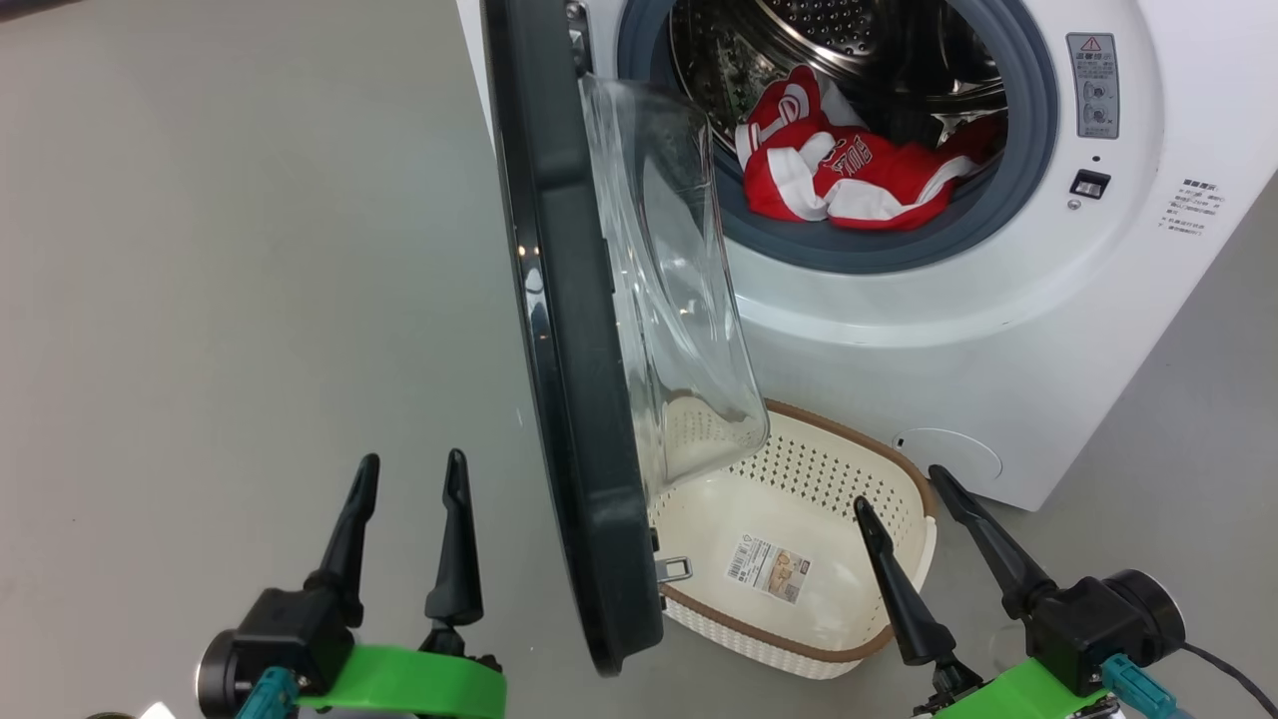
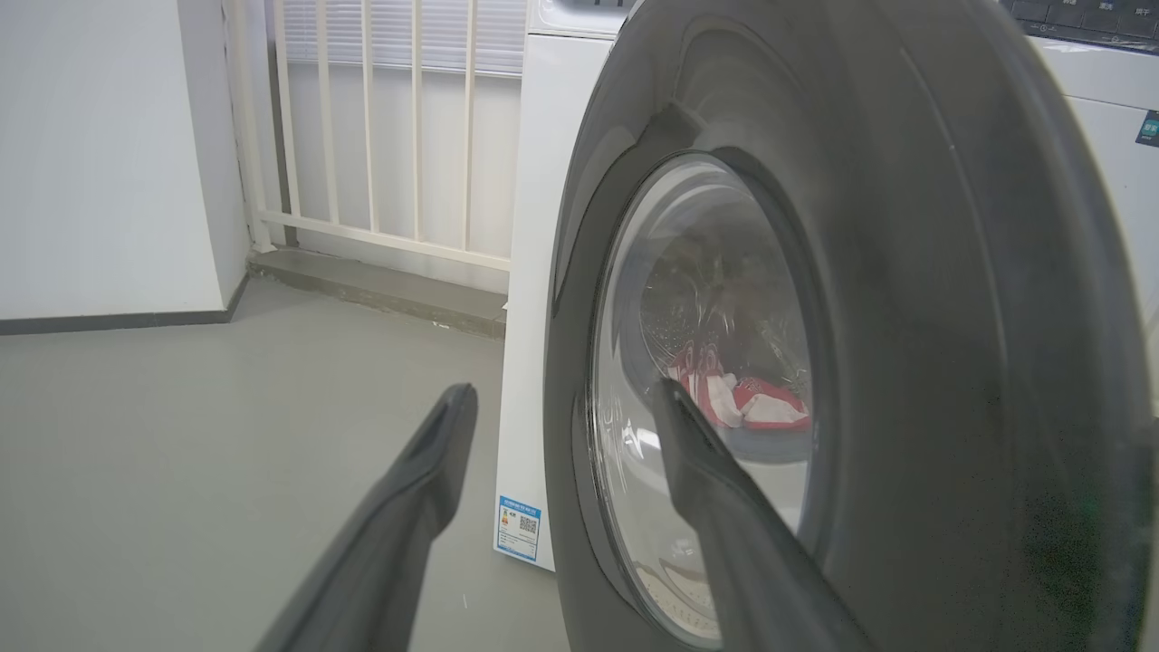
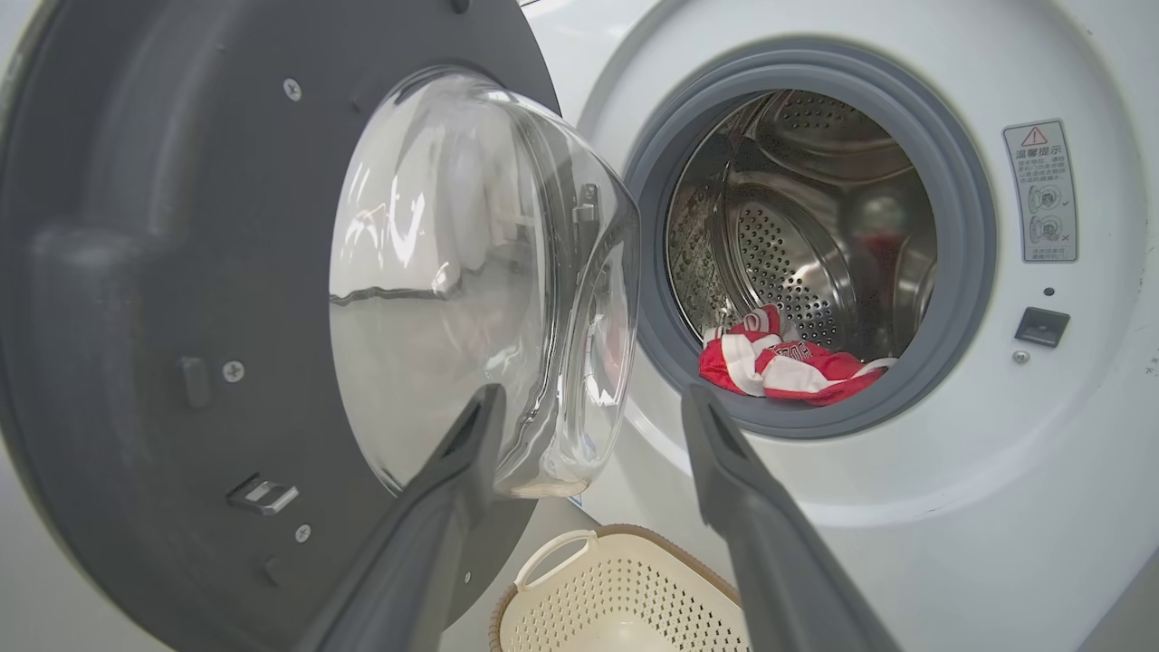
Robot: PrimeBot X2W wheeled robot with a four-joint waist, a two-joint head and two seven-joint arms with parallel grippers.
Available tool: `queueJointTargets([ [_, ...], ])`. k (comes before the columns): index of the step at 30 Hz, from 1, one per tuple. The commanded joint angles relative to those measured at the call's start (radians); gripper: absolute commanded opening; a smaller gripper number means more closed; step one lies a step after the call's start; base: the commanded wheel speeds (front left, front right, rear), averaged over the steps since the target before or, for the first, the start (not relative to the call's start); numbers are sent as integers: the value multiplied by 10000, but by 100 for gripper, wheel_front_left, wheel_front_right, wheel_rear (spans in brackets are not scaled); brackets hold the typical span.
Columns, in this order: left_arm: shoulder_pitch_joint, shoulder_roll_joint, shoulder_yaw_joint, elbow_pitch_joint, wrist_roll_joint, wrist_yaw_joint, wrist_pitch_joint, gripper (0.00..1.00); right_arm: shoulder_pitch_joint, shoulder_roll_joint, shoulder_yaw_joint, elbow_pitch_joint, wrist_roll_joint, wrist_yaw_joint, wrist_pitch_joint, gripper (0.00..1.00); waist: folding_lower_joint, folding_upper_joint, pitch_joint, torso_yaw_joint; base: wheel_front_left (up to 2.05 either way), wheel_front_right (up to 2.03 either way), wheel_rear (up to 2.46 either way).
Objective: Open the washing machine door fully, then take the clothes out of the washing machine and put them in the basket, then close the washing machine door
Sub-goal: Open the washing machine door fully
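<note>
Facing you edge-on at 12: glossy black-framed washing machine door [image 1: 569, 350], clear glass bowl [image 1: 679, 300] bulging over the cream perforated basket [image 1: 839, 469]. Crumpled red-white clothes [image 1: 849, 180] sit low in the washing machine [image 1: 998, 330] mouth, 1 o'clock. Your left gripper [image 1: 412, 457], right gripper [image 1: 899, 486]: fingers apart, empty. Open grey floor [image 1: 200, 250] at 10.

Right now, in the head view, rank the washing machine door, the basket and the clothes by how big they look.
1. washing machine door, nearest the camera
2. basket, partly behind the door
3. clothes, farthest away
</note>
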Motion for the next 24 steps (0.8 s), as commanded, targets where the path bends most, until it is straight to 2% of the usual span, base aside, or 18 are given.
queueJointTargets([
  [1,-83,83,383,-212,51,-55,-119,100,-138,31,211,-248,48,63,-121,100,0,0,-18,2,0,0,0],
  [3,-76,75,398,-190,57,-67,-119,100,-133,31,234,-241,88,63,-129,100,0,0,-37,3,0,0,0],
  [4,-73,72,403,-180,63,-75,-119,86,-128,31,248,-239,111,63,-133,100,0,0,-48,4,0,0,0],
  [5,-73,71,409,-179,69,-86,-119,48,-123,31,260,-238,131,63,-135,100,0,0,-49,2,0,0,0],
  [6,-84,70,414,-197,82,-101,-119,18,-115,31,269,-235,152,63,-136,100,0,0,-48,1,0,0,0],
  [7,-107,68,420,-257,110,-128,-119,0,-106,31,274,-232,175,63,-138,100,0,0,-48,2,0,0,0],
  [18,-338,26,454,-1498,717,-223,-120,0,-59,31,225,-184,269,63,-139,100,0,0,-72,-62,0,0,0],
  [24,-657,179,287,-3218,2122,-6,-120,0,-68,31,236,-166,319,63,-150,100,0,0,-24,-117,0,0,0],
])
